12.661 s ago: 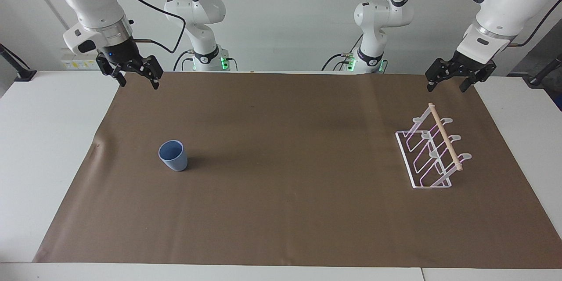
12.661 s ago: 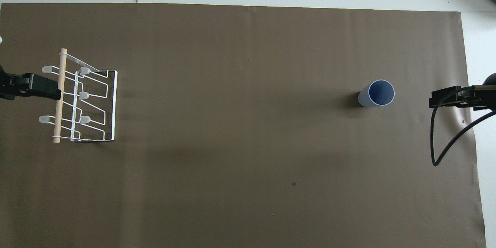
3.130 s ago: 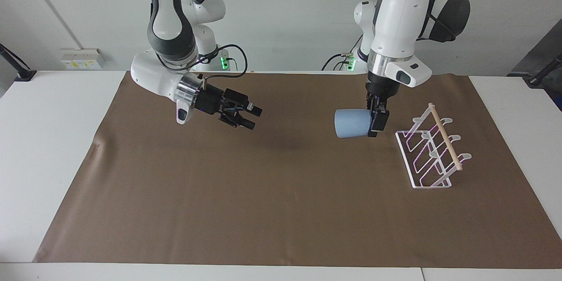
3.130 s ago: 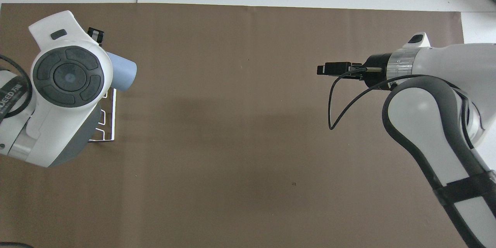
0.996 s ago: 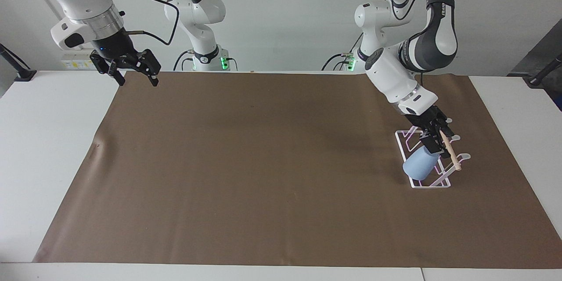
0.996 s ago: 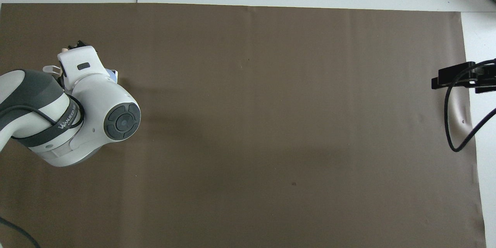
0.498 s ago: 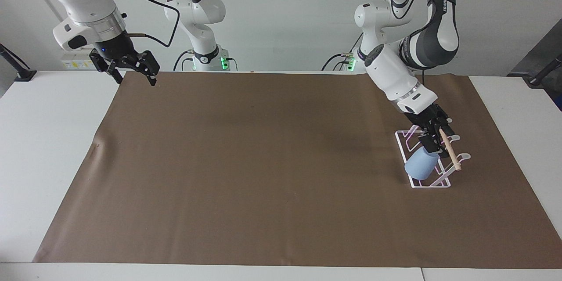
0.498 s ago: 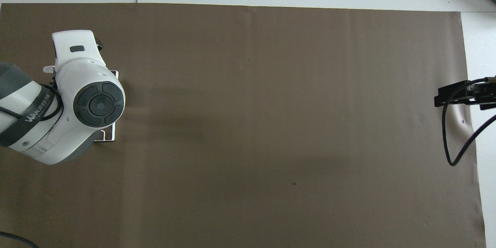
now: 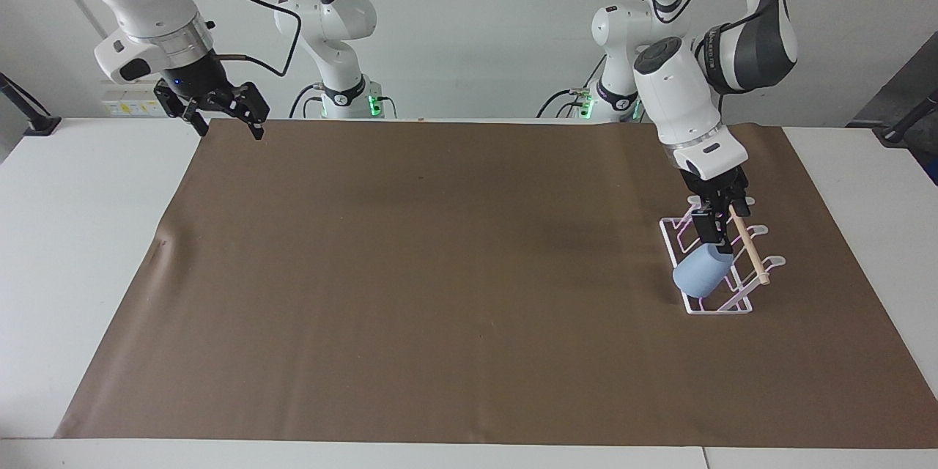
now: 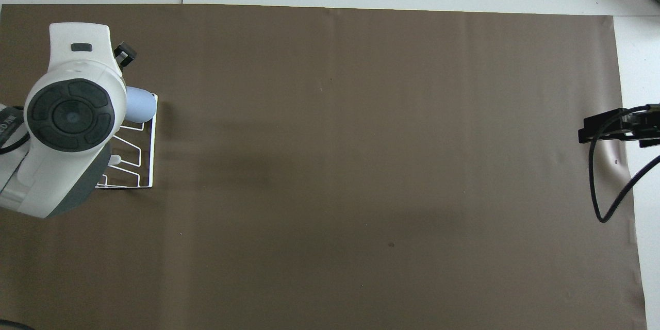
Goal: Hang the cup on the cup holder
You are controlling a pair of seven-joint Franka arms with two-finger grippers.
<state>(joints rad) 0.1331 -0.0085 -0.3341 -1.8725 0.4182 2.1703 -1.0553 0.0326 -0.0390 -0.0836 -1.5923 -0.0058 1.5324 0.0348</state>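
White tabletop (image 9: 80,249) is carrying one large brown mat (image 9: 440,271) that is covering most of it, with a plain white wall filling the top of the facing view. Two robot arms are coming in from the top of that view.

One cup (image 9: 701,271) is showing, blue-grey and tilted, sitting on a prong of the single cup holder (image 9: 747,304), a white wire rack with a wooden dowel (image 9: 747,243) along its top. Both are lying at the right of the facing view, and at the left edge of the overhead view, where the cup (image 10: 140,104) is peeking out beside the rack's wire (image 10: 149,165).

Just above the cup, the left gripper (image 9: 717,229) is pointing down over the rack; its fingers are parted, not gripping the cup. In the overhead view the left arm's white wrist (image 10: 72,113) is covering most of the rack and the gripper itself.

Near the mat's corner, in the upper left of the facing view, the right gripper (image 9: 229,127) is waiting in the air with its fingers spread wide, holding nothing. A black cable (image 10: 598,185) is looping down from it at the right edge of the overhead view.
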